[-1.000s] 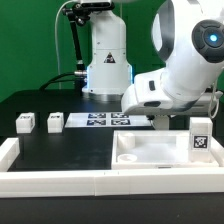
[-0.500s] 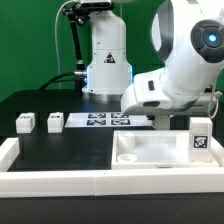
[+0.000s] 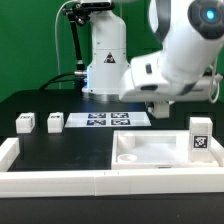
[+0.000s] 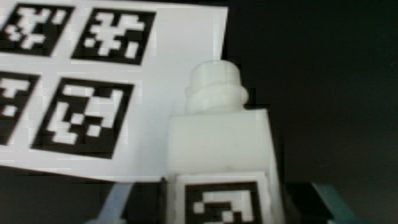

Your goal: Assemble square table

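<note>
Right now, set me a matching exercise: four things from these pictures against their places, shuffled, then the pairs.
1 marker board
2 tabletop panel
3 wrist-view leg
4 loose leg

A between the fingers of the gripper
B beside the front rail, exterior view's right
C flat, mid-table
D just off the marker board's end, exterior view's left

Pairs: 1-C; 2-B; 3-A; 4-D

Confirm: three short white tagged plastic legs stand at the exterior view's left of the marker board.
Not three: two short white tagged plastic legs stand at the exterior view's left of the marker board, as the exterior view shows.
</note>
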`<state>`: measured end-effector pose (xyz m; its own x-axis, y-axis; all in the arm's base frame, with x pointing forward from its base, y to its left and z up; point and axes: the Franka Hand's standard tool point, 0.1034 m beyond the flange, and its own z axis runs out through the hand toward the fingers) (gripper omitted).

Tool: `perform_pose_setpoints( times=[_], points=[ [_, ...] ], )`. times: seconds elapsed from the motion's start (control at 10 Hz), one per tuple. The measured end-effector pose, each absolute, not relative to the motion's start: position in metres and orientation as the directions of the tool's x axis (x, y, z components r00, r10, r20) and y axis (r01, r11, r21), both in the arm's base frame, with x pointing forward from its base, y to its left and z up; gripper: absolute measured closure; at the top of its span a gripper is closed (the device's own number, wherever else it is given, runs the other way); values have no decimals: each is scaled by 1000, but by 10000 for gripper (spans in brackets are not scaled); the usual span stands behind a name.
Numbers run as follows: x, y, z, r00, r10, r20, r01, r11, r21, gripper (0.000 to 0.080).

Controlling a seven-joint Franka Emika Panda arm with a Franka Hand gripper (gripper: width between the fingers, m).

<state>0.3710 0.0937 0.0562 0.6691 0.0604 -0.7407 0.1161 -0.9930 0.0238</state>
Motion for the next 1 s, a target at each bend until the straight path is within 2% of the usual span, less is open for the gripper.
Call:
perform_pose_setpoints(
  times=[0.3,0.5,0.7,1.0],
  points=[
    [387,88,92,703,89,-706,118,-993,-8,511],
    [390,89,87,729,87,-678,115,-993,-4,511],
    [397,81,71,834,127,-537,131,-991,-30,511],
    [426,61,95,903,133,-408,124,-991,-47,511]
  ],
)
